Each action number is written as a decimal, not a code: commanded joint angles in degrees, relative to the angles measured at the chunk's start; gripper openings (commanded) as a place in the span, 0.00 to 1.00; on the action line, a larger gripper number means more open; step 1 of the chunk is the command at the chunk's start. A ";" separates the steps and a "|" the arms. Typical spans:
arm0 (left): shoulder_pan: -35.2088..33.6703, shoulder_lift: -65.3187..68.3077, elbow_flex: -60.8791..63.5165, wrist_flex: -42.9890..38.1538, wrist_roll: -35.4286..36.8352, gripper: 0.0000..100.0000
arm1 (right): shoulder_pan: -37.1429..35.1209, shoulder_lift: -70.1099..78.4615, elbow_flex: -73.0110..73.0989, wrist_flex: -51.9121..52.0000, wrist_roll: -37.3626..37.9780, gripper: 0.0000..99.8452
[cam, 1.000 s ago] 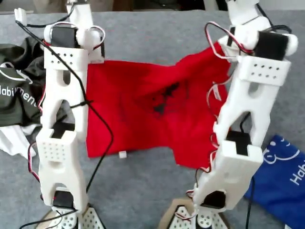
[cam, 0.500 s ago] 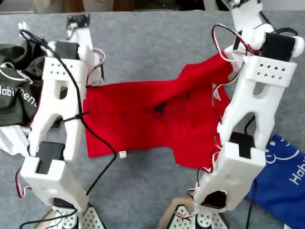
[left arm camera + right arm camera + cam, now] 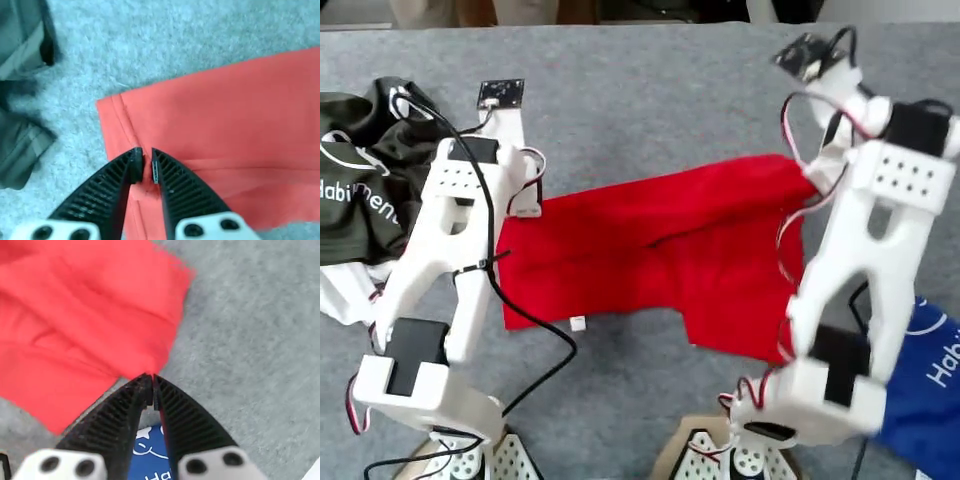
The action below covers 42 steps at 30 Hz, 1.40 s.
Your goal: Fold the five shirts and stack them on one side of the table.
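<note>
Red fabric shirt (image 3: 650, 250) lay folded over on itself across the middle of the grey felt-covered table (image 3: 650, 90), between my two arms. My left gripper (image 3: 143, 165) was pinched onto its hemmed corner, near the dark green shirt heap (image 3: 360, 190). My right gripper (image 3: 151, 385) was clamped onto the opposite edge, just beside a blue printed shirt (image 3: 938, 335).

Grey felt-covered table (image 3: 650, 110), dark strip beyond far edge
</note>
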<state>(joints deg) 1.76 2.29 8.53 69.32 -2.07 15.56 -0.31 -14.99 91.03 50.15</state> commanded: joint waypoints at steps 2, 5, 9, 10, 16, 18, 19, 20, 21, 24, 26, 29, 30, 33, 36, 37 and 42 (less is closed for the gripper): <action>-2.46 -2.86 0.62 -0.70 -2.55 0.02 | 0.84 -15.34 24.40 -11.08 2.37 0.01; -4.40 -3.21 0.62 0.53 -6.07 0.02 | 0.92 -22.46 37.58 -17.05 2.20 0.01; -5.80 -3.38 2.46 1.32 -10.46 0.02 | 2.33 -28.44 49.89 -22.33 2.11 0.01; -5.63 -3.47 3.69 1.32 -11.16 0.02 | 3.38 -29.14 51.91 -23.82 2.11 0.01; -1.93 -3.56 12.66 0.44 -11.60 0.02 | 9.89 -28.53 57.54 -26.90 5.27 0.01; -0.53 -3.56 13.63 0.00 -11.52 0.02 | 11.56 -28.53 58.07 -27.43 5.63 0.01; 0.09 -3.56 13.63 0.00 -11.52 0.02 | 12.35 -28.53 58.51 -27.52 6.24 0.01; 0.62 -3.56 13.63 0.00 -11.60 0.02 | 12.70 -28.53 59.03 -27.52 6.86 0.01; 0.97 -3.56 13.54 -0.09 -11.69 0.02 | 13.05 -28.62 59.74 -27.52 7.38 0.01; 1.05 -3.56 13.89 -0.79 -13.89 0.02 | 13.05 -28.97 61.49 -27.69 8.18 0.01; 1.49 -3.56 14.51 -0.44 -14.42 0.02 | 12.70 -28.97 61.32 -27.69 7.82 0.01; 1.58 -3.56 16.44 -0.88 -14.51 0.02 | 10.33 -28.53 60.18 -27.78 5.63 0.01; 1.23 -3.56 16.62 -0.88 -14.51 0.02 | 9.27 -28.53 59.65 -27.87 4.40 0.01; 0.97 -3.56 17.05 -1.85 -14.51 0.02 | 3.30 -28.44 57.80 -27.60 0.53 0.07; 1.41 -3.56 16.70 -2.20 -14.15 0.02 | -2.68 -27.03 56.40 -27.60 -4.92 0.15; 1.49 -3.56 16.53 -2.11 -14.07 0.02 | -4.00 -25.89 56.04 -27.60 -6.24 0.15; 1.05 -3.56 16.70 -1.93 -14.07 0.02 | -4.88 -17.98 54.20 -27.52 -9.76 0.15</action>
<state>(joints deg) 2.90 1.49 25.58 67.65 -16.04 11.87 -21.49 42.51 63.87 42.33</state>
